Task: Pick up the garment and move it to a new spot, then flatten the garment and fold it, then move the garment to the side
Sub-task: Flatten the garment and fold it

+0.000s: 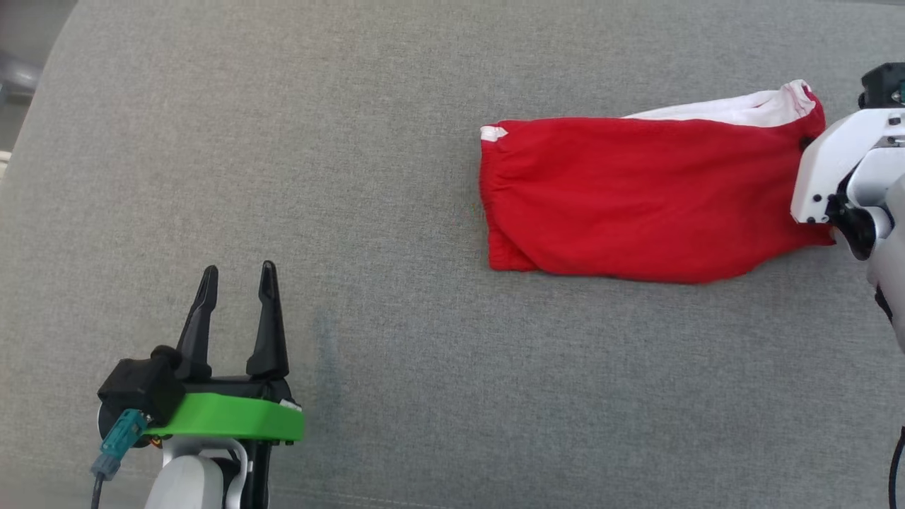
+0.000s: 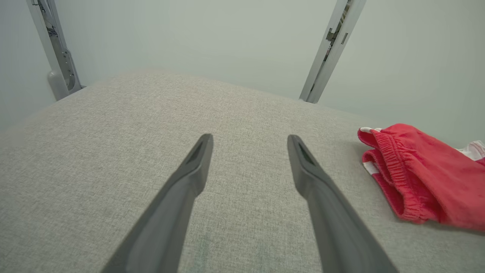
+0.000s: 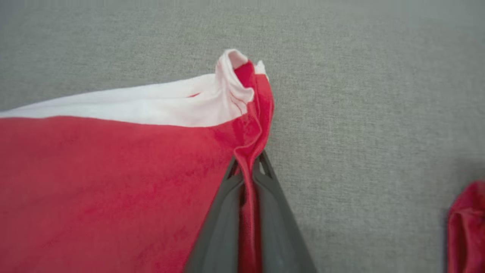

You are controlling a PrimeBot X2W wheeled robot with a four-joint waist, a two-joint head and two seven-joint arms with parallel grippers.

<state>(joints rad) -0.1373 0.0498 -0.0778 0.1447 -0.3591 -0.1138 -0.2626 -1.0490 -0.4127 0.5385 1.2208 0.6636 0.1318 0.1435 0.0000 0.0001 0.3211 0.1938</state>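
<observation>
The garment (image 1: 636,198) is a red pair of shorts with a white band, lying flat on the grey fabric surface (image 1: 396,141) at the right. In the right wrist view my right gripper (image 3: 248,161) is shut on a pinched ridge of the garment's (image 3: 113,182) red edge, just below its white trim. In the head view the right arm's white wrist (image 1: 841,177) covers that same end of the cloth. My left gripper (image 1: 237,276) stands open at the lower left, far from the garment, with nothing between its fingers (image 2: 197,163). The garment's elastic waistband (image 2: 401,174) lies at its left end.
Two grey metal posts (image 2: 329,49) rise beyond the far edge of the surface in the left wrist view, before a pale wall. A further red fold of cloth (image 3: 466,223) shows at the right edge of the right wrist view.
</observation>
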